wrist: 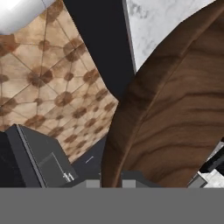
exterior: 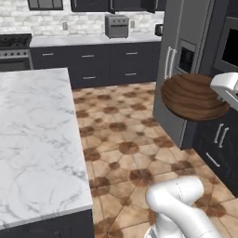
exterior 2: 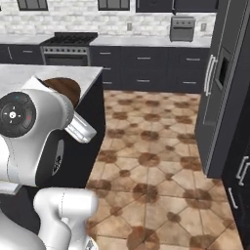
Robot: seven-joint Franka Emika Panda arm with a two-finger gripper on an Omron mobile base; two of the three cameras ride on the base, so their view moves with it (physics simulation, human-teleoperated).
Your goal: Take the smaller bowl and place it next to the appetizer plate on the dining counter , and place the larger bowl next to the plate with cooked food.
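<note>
Gripper (wrist: 111, 183) clamped on the rim of the wooden bowl (exterior: 194, 96), carried in the air beside the counter (exterior: 37, 139).

In the hand view the 2 finger tips pinch the bowl's edge, and the bowl hangs tilted, its grained hollow turned toward the camera. In the left base view the bowl hangs off the counter's right side, well apart from it, above the tiled floor (exterior: 125, 139), in front of the grey fridge (exterior: 186, 51). In the right base view the arm's white joint covers most of the bowl, and its brown edge shows against the counter's marble top. Beyond the counter stand dark cabinets (exterior: 111, 62), a stove (exterior 2: 68, 46) and a toaster oven (exterior: 116, 26).
</note>
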